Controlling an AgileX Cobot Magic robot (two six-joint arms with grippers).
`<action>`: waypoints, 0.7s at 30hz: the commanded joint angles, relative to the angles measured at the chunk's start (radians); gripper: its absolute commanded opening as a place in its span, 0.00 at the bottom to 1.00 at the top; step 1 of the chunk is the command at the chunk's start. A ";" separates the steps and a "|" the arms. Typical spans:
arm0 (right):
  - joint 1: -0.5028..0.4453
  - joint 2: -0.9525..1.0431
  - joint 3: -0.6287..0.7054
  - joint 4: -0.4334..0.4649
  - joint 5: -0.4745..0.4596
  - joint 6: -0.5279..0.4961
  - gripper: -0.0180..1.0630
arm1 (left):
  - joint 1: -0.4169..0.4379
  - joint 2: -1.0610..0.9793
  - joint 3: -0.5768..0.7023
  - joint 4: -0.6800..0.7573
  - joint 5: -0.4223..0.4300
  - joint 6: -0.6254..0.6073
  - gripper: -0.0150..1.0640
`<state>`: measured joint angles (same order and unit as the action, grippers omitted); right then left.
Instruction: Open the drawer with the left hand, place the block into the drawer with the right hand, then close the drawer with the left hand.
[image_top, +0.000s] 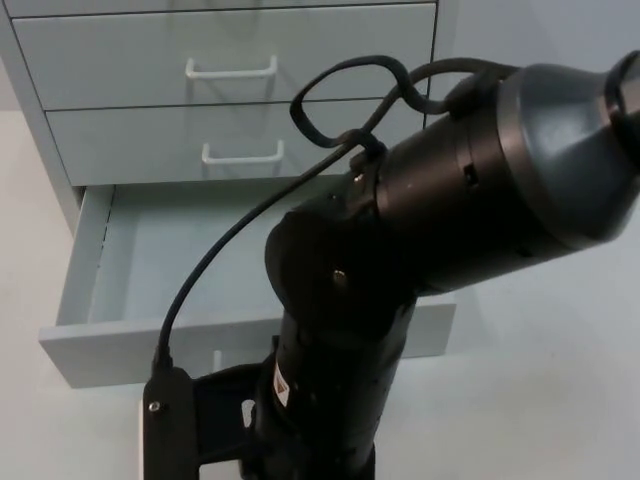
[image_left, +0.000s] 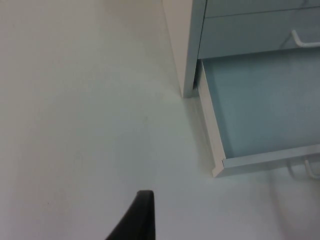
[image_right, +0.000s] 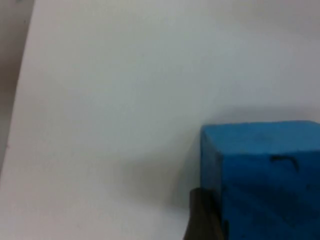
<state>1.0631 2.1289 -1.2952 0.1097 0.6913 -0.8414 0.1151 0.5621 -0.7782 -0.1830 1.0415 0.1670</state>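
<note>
Nearest the right gripper (image_right: 210, 220), a blue block (image_right: 262, 175) is seen in the right wrist view, with one dark fingertip (image_right: 202, 217) pressed against its side face. The opposing fingertip is hidden, so it cannot be told whether the block is truly clamped. Beyond the block, bare white desk (image_right: 125, 90) stretches away from the fingers.

In the top view the right arm (image_top: 400, 270) is seen reaching down across the front of the cabinet, and its bulk covers much of the open drawer's front panel.

The left gripper (image_left: 137, 217) is shown by a single black fingertip in the left wrist view, hovering over bare desk with nothing held against it; the width of its opening cannot be told. Ahead of those fingers and off to one side, well apart from them, lies the near corner of the open drawer (image_left: 260, 110), pulled out from the bottom of a pale grey-blue cabinet (image_left: 192, 45). The drawer's floor is seen bare where it is visible.

Farther back, two shut drawers are stacked above the open one, each bearing a white handle (image_top: 231, 70).
</note>
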 joint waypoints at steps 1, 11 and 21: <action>0.008 -0.002 -0.013 0.006 -0.008 0.011 0.25 | 0.003 -0.004 0.005 -0.008 -0.007 0.005 0.99; 0.008 -0.112 -0.013 -0.002 0.100 0.110 0.02 | 0.003 -0.004 0.005 -0.008 -0.007 0.011 0.99; 0.006 -0.332 -0.013 -0.011 0.173 0.341 0.02 | 0.003 -0.004 0.005 -0.008 -0.007 0.011 0.99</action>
<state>1.0631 1.8304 -1.2952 0.1014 0.8440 -0.5369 0.1151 0.5621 -0.7782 -0.1830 1.0415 0.1711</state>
